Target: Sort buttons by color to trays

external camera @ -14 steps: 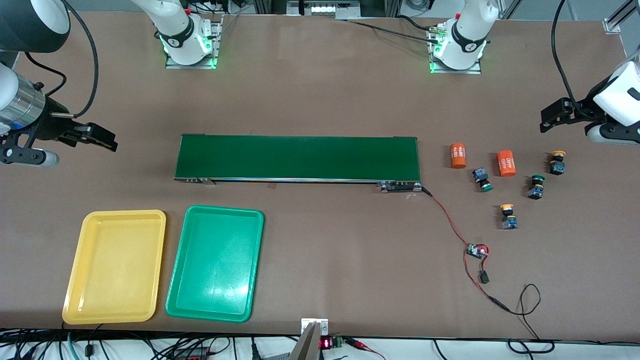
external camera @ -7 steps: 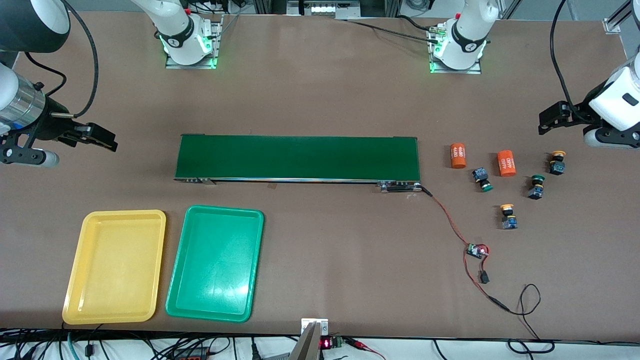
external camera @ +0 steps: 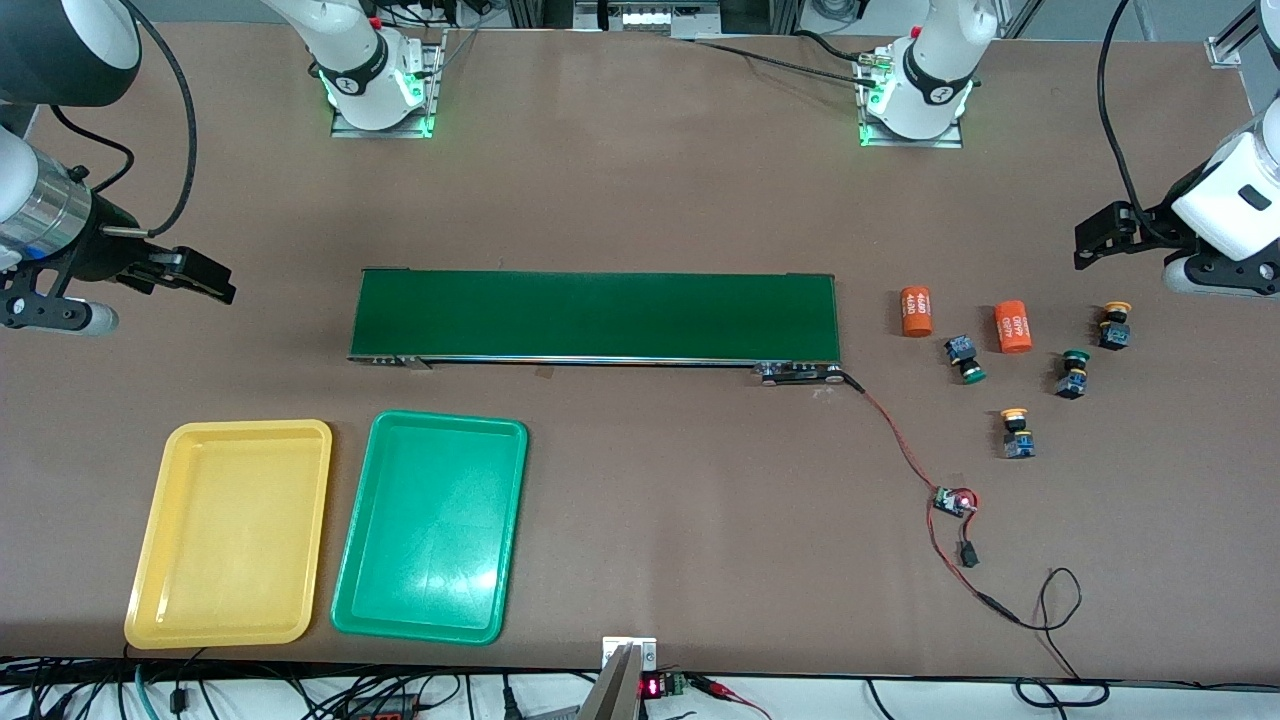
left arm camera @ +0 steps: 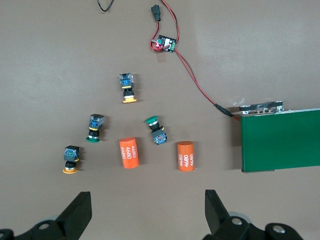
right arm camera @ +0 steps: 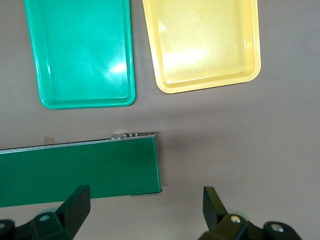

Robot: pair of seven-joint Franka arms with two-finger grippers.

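Buttons (left arm camera: 128,88) fill the left wrist view; trays (right arm camera: 200,45) the right.

High front camera overlooks the whole bench (external camera: 640,200); both wrist cameras look straight down, each sharing the conveyor belt (external camera: 596,314) with it.

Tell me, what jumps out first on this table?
Two bright trays, one yellow tray and one green tray, lie side by side toward the right arm's end, nearer the camera than the long dark-green conveyor belt at mid-table. Toward the left arm's end, four small buttons with yellow or green caps lie scattered beside two orange cylinders. Both claws are open.
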